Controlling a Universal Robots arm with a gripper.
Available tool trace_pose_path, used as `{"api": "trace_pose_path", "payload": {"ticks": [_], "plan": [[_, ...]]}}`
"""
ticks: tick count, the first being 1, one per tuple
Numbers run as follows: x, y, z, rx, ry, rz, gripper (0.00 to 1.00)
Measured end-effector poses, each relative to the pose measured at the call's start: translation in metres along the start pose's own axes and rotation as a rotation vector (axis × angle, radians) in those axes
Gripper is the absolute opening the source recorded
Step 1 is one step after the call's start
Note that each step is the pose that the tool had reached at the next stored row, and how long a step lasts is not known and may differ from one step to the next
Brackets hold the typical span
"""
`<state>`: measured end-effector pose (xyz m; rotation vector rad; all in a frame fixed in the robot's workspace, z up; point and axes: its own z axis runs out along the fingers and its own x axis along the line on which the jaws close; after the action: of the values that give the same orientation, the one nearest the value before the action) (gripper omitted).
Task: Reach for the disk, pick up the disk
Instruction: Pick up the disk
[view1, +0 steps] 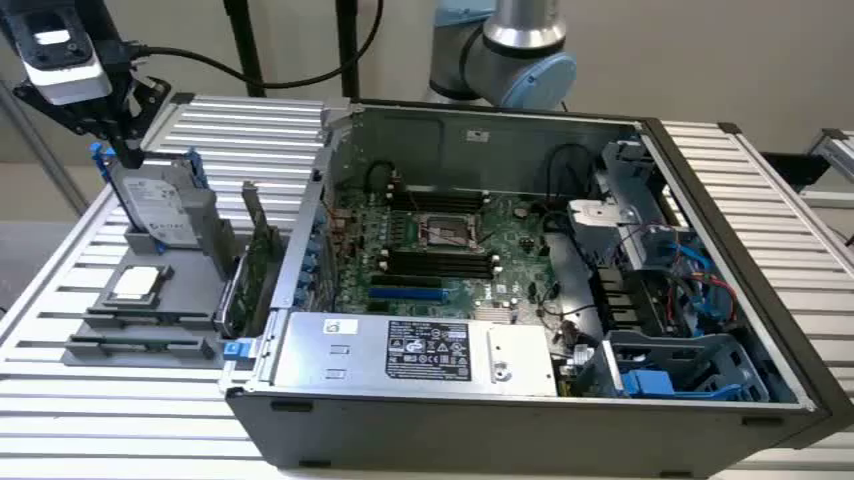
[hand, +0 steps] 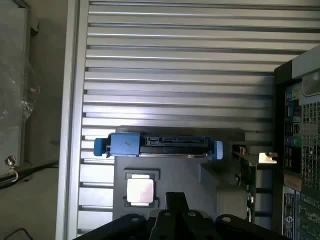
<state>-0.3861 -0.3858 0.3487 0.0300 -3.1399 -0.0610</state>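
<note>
The disk (view1: 160, 208) stands on edge in a grey holder (view1: 200, 235) at the exterior view's left. It is silver-grey with a white label and blue rails on its ends. My gripper (view1: 131, 158) hangs just above its top edge, near the end with the blue rail; I cannot tell whether they touch. In the wrist view the disk (hand: 165, 145) shows edge-on as a dark strip between blue rails, a short way ahead of my gripper (hand: 175, 202).
A small square silver chip (view1: 138, 283) (hand: 140, 190) lies on the grey fixture (view1: 134, 345) beside the disk. A green card (view1: 247, 275) stands between holder and open computer case (view1: 747, 230). A labelled silver box (view1: 427, 352) sits inside. The slatted table (view1: 80, 420) surrounds everything.
</note>
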Motion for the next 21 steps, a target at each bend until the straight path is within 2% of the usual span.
{"api": "trace_pose_path", "payload": {"ticks": [15, 21], "plan": [[0.002, 0.0010, 0.0000, 0.0001, 0.0000, 0.000, 0.11], [0.017, 0.0204, 0.0008, 0.0008, -0.0001, 0.000, 0.11]]}}
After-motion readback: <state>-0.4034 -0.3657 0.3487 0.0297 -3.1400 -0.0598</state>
